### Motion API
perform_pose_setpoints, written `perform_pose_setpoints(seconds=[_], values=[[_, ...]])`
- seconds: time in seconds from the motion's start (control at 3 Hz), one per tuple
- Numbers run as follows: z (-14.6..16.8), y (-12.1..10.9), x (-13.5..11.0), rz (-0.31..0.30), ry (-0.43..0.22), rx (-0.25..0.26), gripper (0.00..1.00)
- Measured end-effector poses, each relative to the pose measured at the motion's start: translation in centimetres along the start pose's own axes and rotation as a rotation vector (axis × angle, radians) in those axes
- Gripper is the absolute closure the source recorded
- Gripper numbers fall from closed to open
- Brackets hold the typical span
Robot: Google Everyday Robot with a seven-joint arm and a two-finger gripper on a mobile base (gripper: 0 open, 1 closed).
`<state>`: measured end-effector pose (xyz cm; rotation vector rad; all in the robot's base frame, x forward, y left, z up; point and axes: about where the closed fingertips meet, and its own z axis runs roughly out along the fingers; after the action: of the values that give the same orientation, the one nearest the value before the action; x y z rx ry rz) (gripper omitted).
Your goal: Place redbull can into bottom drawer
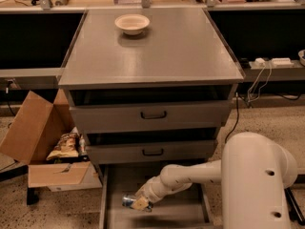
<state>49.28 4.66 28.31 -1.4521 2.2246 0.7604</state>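
the gripper [138, 203] reaches down into the open bottom drawer [176, 211], below the front edge of the desk [157, 56] and left of centre. its fingers pinch the redbull can [127, 201], which lies sideways just above the drawer floor. a beige bowl [132, 23] sits near the desk's back edge.

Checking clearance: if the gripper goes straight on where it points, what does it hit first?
Likely the floor of the bottom drawer, just below the held redbull can, though depth is unclear.
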Motion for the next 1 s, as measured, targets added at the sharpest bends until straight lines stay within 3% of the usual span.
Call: perform_pose_setpoints(seconds=[1.0], values=[[5.9,-3.2,4.7,0.14,-0.048,-0.061,1.0]])
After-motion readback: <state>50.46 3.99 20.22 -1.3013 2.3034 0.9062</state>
